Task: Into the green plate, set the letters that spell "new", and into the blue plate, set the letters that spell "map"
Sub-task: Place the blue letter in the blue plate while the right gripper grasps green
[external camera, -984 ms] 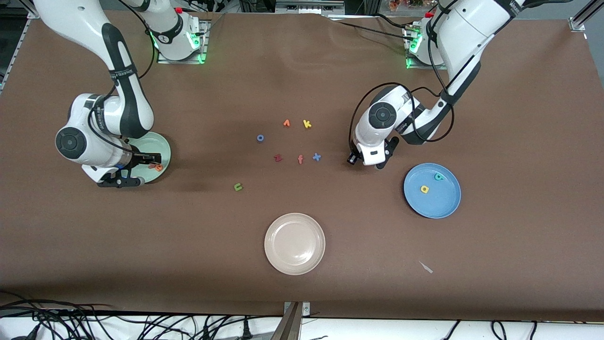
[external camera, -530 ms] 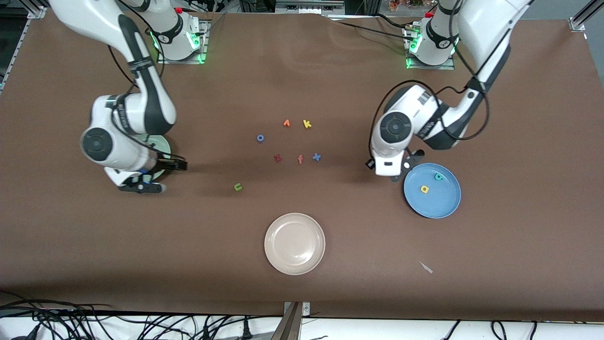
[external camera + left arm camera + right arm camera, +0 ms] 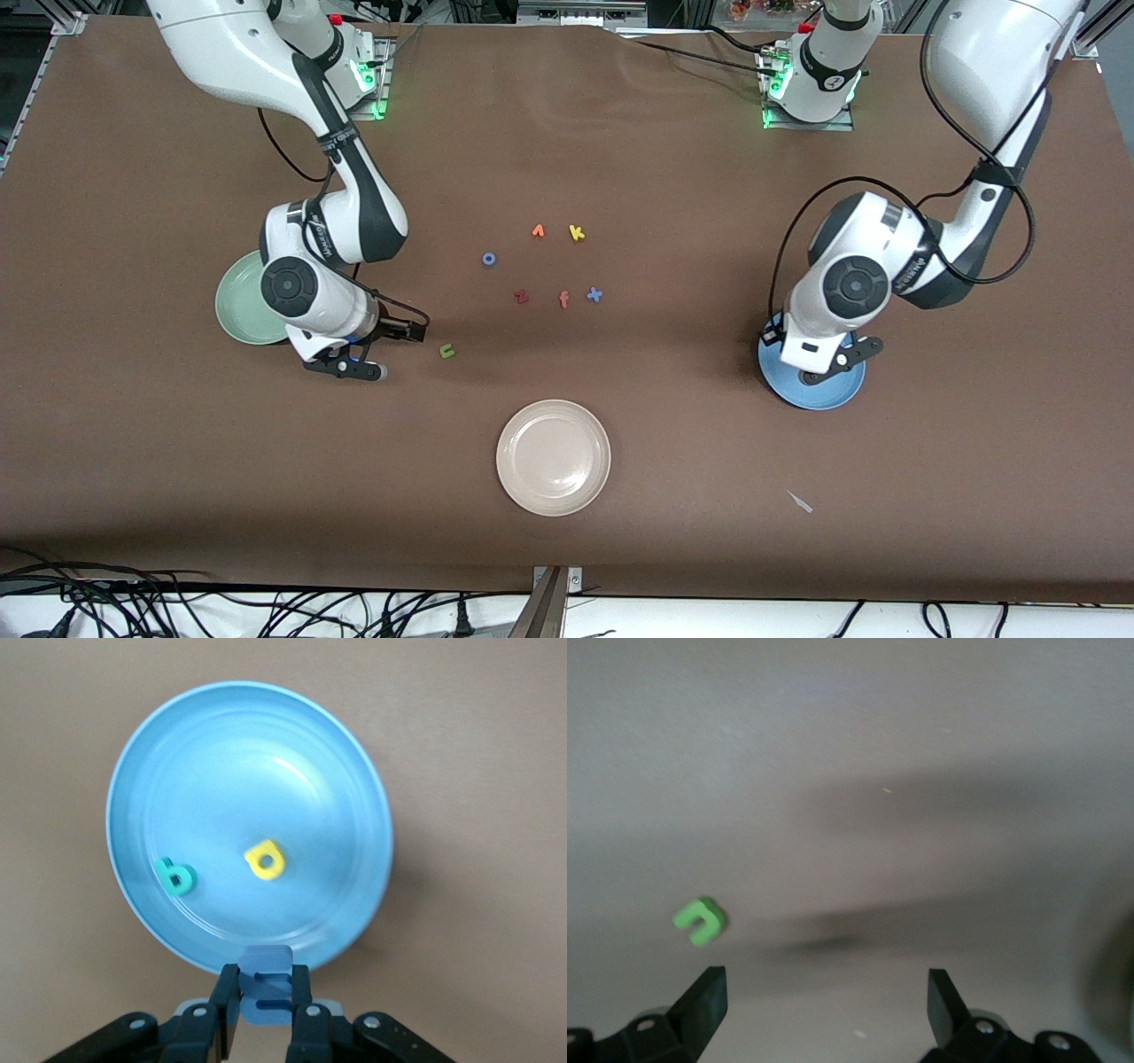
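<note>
L end effector [image 3: 266,1014] clamps blue m [image 3: 267,983] over blue plate [image 3: 354,780]. R end effector [image 3: 824,1001] wide open, empty, near green n [image 3: 700,920]. Green plate [image 3: 237,306] partly hidden.

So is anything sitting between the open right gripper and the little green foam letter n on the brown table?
Nothing visible. The right gripper hangs open beside the green foam n, with only bare brown table between them. The other loose letters lie farther from the front camera, out of that path.
</note>
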